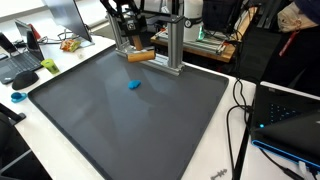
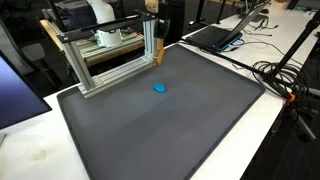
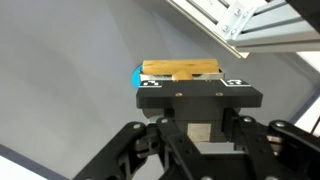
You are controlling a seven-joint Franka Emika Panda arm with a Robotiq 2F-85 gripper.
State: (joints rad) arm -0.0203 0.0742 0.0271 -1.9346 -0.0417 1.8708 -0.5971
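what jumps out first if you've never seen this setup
A big dark mat fills both exterior views, with one small blue thing lying alone toward its far side. At the mat's edge stands a metal frame. Right beside it, the pincer is shut on a wooden block, which the wrist view shows in front of the blue thing.

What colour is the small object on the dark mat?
Blue; the object shows best in an exterior view.

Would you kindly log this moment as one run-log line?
gripper: shut on wooden block | position: near aluminium frame | blue piece: on grey mat, apart
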